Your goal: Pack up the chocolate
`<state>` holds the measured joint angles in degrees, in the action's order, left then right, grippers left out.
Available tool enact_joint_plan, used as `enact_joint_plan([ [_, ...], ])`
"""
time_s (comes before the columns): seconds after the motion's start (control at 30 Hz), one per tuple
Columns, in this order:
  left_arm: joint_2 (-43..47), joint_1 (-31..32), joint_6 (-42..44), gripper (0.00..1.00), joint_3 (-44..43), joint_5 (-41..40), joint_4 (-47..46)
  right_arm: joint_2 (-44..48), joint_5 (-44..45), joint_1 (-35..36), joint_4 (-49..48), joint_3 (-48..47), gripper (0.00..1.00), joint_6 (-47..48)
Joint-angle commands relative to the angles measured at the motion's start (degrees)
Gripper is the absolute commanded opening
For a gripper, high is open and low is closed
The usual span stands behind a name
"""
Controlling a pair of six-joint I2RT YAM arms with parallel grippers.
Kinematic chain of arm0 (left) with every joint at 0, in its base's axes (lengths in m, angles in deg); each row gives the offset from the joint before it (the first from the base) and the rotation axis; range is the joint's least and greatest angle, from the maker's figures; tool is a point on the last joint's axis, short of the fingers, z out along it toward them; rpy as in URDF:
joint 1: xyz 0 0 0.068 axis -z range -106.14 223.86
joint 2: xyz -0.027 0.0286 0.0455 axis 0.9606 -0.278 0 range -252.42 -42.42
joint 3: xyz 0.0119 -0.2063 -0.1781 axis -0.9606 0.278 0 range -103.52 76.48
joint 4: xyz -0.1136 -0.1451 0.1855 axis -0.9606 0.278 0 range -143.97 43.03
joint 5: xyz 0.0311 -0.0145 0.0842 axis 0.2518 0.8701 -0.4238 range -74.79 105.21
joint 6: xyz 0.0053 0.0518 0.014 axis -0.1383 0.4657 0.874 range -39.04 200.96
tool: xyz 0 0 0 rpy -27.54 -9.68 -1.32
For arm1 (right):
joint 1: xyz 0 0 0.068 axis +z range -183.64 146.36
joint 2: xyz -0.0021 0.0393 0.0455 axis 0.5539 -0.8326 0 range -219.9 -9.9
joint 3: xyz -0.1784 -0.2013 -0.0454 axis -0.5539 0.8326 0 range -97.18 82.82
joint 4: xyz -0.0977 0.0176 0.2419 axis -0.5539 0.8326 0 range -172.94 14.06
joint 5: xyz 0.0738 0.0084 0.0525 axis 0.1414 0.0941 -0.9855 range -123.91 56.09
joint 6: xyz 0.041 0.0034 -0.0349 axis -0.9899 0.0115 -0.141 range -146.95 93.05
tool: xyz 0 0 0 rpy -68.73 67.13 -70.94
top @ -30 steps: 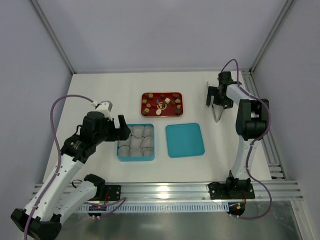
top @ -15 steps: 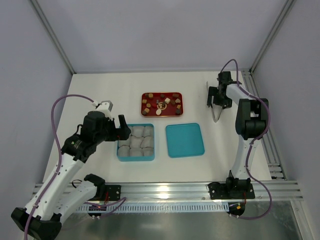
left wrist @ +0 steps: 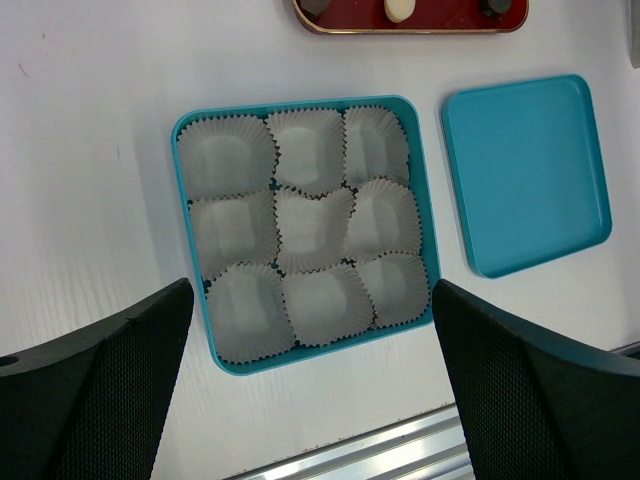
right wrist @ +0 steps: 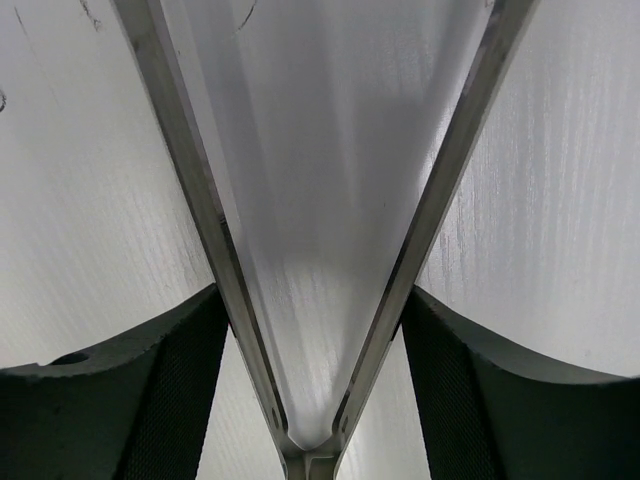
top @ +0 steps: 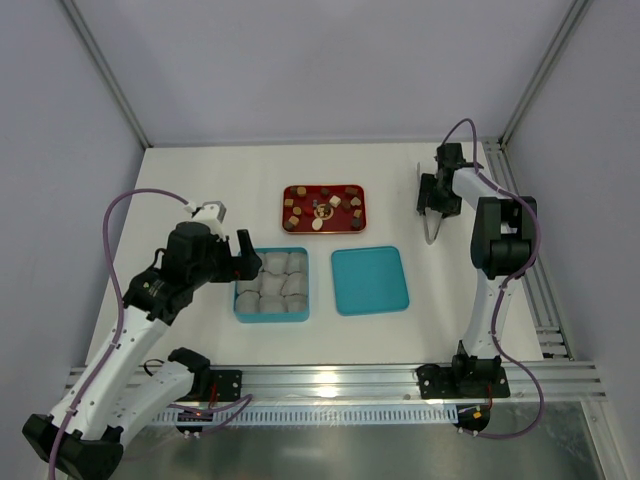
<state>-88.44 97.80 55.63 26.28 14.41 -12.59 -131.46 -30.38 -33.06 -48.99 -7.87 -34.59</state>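
Note:
The chocolate [top: 323,207] is several small brown, tan and cream pieces on a red tray [top: 292,222] at the table's middle back; one cream piece [left wrist: 398,10] shows in the left wrist view. The teal box [top: 239,300] holds several crinkled paper cups [left wrist: 315,225], all without chocolate. My left gripper [top: 243,262] is open and hovers over the box's left edge. My right gripper [top: 434,196] at the far right is closing on metal tongs [top: 431,232]; its fingers are at the tongs' two arms [right wrist: 200,200], which still spread in a V.
The teal lid [top: 369,280] lies flat to the right of the box and also shows in the left wrist view [left wrist: 525,170]. The aluminium rail [top: 330,378] runs along the table's near edge. Frame posts stand at the back corners.
My right gripper's fingers have closed partway around the tongs. The left arm has not moved.

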Motion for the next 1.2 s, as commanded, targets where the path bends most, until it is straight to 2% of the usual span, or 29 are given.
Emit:
enact_joint_plan([
  [0.0,0.1,0.2,-0.3,1.00,0.2,0.4,-1.7,-0.8,-0.3,0.2,0.6,-0.5,0.68,-1.8],
  [0.23,-0.1,0.2,-0.3,1.00,0.1,0.4,-1.6,6.2,1.3,0.3,-1.9,3.8,0.57,-2.9],
  [0.83,0.0,0.2,-0.3,1.00,0.1,0.4,-1.5,23.1,3.1,4.1,4.3,8.3,0.56,-3.8],
  [1.17,0.3,0.2,-0.4,1.00,0.1,0.2,-1.3,32.2,1.0,7.9,5.4,12.3,0.51,-5.6],
])
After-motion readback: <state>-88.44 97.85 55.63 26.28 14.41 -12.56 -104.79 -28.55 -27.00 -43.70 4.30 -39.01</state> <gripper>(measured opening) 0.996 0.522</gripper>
